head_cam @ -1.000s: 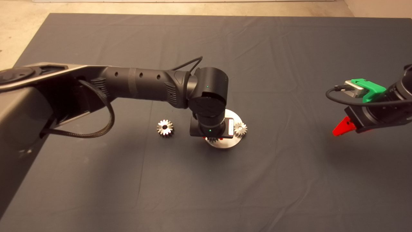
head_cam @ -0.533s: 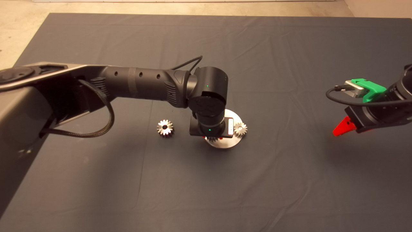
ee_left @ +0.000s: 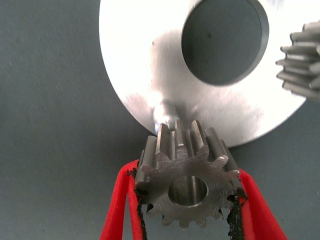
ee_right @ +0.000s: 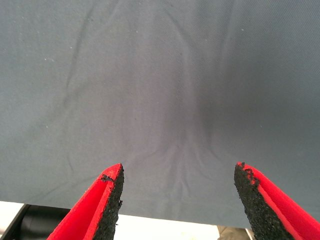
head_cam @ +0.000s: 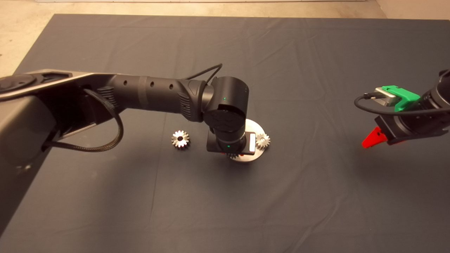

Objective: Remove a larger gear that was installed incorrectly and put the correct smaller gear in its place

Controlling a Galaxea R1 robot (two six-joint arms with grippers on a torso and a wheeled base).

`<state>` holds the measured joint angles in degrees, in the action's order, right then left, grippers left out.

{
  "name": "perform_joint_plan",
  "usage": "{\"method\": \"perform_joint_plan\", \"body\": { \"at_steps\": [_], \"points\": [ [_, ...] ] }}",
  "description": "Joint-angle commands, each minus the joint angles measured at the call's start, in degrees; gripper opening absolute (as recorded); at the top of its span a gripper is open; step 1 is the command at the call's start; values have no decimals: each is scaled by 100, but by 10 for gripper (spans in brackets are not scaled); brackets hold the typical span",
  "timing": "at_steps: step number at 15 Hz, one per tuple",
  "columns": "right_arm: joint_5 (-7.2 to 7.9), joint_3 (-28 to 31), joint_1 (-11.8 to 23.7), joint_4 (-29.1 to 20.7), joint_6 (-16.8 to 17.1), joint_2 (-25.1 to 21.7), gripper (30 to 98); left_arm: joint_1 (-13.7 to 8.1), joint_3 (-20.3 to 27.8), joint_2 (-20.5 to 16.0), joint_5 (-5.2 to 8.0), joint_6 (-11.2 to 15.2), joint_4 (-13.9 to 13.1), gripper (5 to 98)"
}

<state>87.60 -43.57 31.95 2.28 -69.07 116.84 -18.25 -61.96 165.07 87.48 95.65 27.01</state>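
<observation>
Left fingers point(ee_left: 122, 200) pinching smaller gear point(ee_left: 186, 187) over silver disc point(ee_left: 145, 75), right fingers point(ee_right: 112, 197) spread, seemingly idle

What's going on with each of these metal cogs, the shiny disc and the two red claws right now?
smaller gear: gripped between the left gripper's fingers, held just off the disc, near a bare peg.
left gripper: shut on the smaller gear.
larger gear: lying flat on the mat, off the disc.
round metal disc: flat on the mat, one peg bare.
mounted gear: seated on the disc's edge.
right gripper: open, holding nothing, above the mat.
</observation>
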Motion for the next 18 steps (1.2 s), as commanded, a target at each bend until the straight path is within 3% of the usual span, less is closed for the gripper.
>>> {"method": "perform_joint_plan", "body": {
  "at_steps": [1,8,11,12,16,18],
  "points": [
    [11,-18,101,-43,-45,35,591,-23,381,4,630,261,65,249],
    [11,25,189,-52,-80,45,591,-21,-251,30,621,-124,76,249],
    [-6,25,189,-52,-133,63,591,-21,-489,30,612,-178,260,248],
    [-13,8,186,-52,-133,63,591,-30,-552,30,612,-304,260,248],
    [-15,-36,162,-35,-133,80,591,-74,-544,40,682,-390,233,247],
    [-6,-45,162,-30,-137,116,591,-100,-491,57,652,-407,217,247]
  ]
}}
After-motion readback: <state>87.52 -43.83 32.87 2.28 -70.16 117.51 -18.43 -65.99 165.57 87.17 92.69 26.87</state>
